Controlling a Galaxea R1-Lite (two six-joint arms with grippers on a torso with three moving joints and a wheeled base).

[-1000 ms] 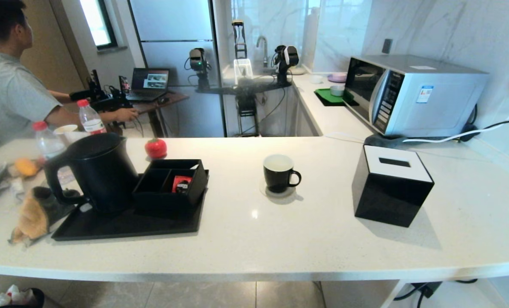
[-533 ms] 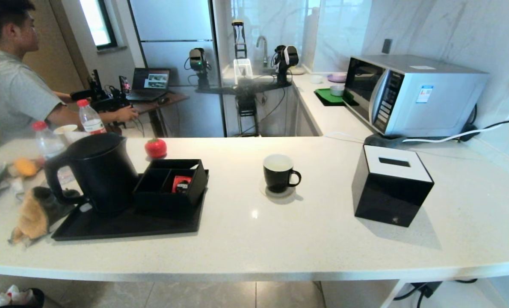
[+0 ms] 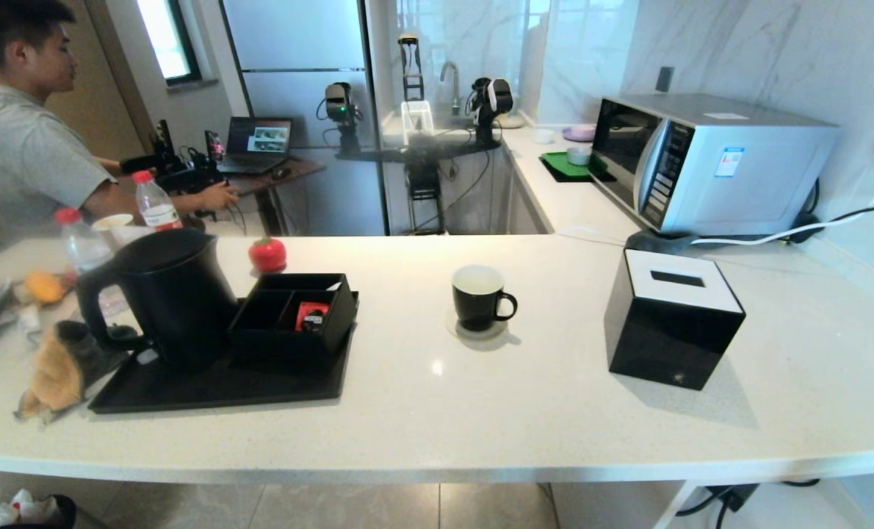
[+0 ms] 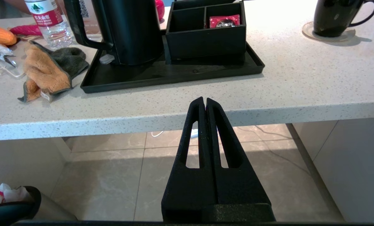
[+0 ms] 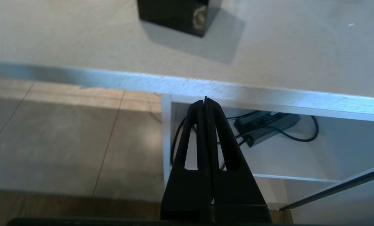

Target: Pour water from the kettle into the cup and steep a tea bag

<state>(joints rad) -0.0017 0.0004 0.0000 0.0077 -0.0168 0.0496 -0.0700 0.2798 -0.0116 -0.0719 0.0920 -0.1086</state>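
Note:
The matte black kettle (image 3: pixel 165 294) stands upright on a black tray (image 3: pixel 217 386) at the counter's left, its handle toward the left; the left wrist view shows the kettle (image 4: pixel 133 29) too. A small black cup (image 3: pixel 479 296) with a white inside sits on a coaster mid-counter, handle to the right, and the cup (image 4: pixel 336 15) appears in the left wrist view. A tea bag in a red packet shows in the black divided box. My left gripper (image 4: pixel 205 99) hangs shut below the counter's front edge, short of the tray. My right gripper (image 5: pixel 205 101) is shut too, below the counter edge at the right. Neither arm appears in the head view.
A black divided box (image 3: pixel 294 312) with a red packet (image 3: pixel 311 314) sits on the tray beside the kettle. An orange-grey cloth (image 3: pixel 59 371), red-capped bottles (image 3: pixel 83 246) and a tomato (image 3: pixel 267 254) lie at left. A black tissue box (image 3: pixel 668 327) and microwave (image 3: pixel 709 162) stand right. A person (image 3: pixel 26 139) sits behind.
Only the person in the background has turned his head; the counter's things have not moved.

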